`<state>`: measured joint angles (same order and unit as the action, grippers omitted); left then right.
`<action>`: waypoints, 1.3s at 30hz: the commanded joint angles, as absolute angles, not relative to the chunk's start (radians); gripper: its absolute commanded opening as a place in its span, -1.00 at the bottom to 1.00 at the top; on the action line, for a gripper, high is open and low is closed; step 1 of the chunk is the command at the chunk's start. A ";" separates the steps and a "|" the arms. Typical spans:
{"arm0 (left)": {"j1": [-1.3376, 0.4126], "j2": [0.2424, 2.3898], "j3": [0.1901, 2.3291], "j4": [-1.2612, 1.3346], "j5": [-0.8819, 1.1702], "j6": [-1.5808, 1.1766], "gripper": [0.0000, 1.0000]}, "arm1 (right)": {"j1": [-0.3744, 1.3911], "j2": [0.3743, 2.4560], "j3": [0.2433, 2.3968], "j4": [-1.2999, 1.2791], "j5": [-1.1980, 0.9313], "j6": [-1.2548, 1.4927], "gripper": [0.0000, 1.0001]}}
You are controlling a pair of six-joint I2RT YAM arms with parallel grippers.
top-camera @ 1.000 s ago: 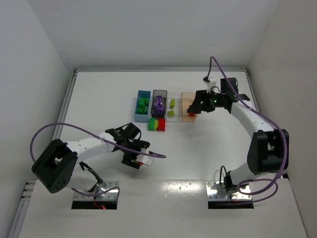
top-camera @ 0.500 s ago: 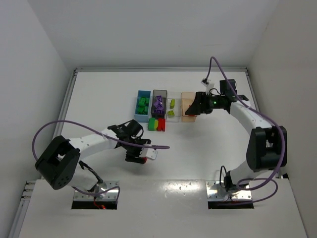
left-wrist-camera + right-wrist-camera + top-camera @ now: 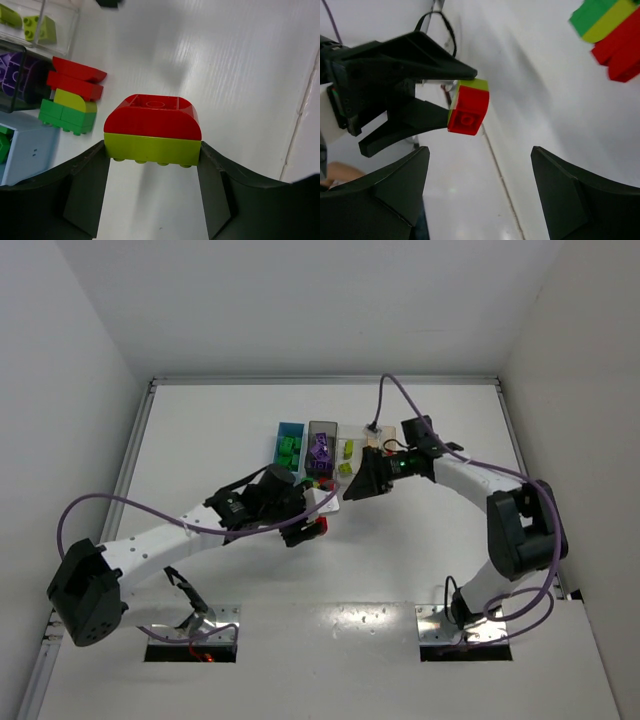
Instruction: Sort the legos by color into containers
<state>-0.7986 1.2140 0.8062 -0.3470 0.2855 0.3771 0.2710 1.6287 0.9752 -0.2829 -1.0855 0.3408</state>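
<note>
My left gripper (image 3: 152,150) is shut on a red lego stacked on a yellow-green one (image 3: 152,131), held above the table; in the top view that gripper (image 3: 312,520) is just below the bins. My right gripper (image 3: 480,190) stands open, facing that held brick pair (image 3: 468,107) from a short distance, with nothing between its fingers. A loose stack of red, yellow-green and green legos (image 3: 70,97) lies in front of the containers. The blue bin (image 3: 290,430), dark grey bin (image 3: 322,427) and clear bin (image 3: 347,444) show; the tan-orange bin (image 3: 372,452) is mostly hidden by my right arm.
Green bricks lie in the blue bin, purple ones (image 3: 15,75) in the dark grey bin, yellow-green ones (image 3: 37,27) in the clear bin. White walls close the table at the back and sides. A purple cable loops over each arm.
My left gripper closed on the red and yellow-green bricks and carried them up and right toward the bins. My right arm swung left from the tan-orange bin to face them.
</note>
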 commanded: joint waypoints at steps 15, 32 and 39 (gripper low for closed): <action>-0.879 1.215 0.919 -0.311 0.184 0.290 -0.72 | 0.449 1.756 1.088 -0.322 -1.195 0.296 0.66; -0.888 1.186 0.848 -0.311 0.141 0.308 -0.72 | 0.428 1.710 1.075 -0.363 -1.143 0.236 -1.00; -0.888 1.124 0.724 -0.331 0.132 0.290 -0.72 | 0.292 1.623 1.104 -0.400 -1.085 0.206 -1.00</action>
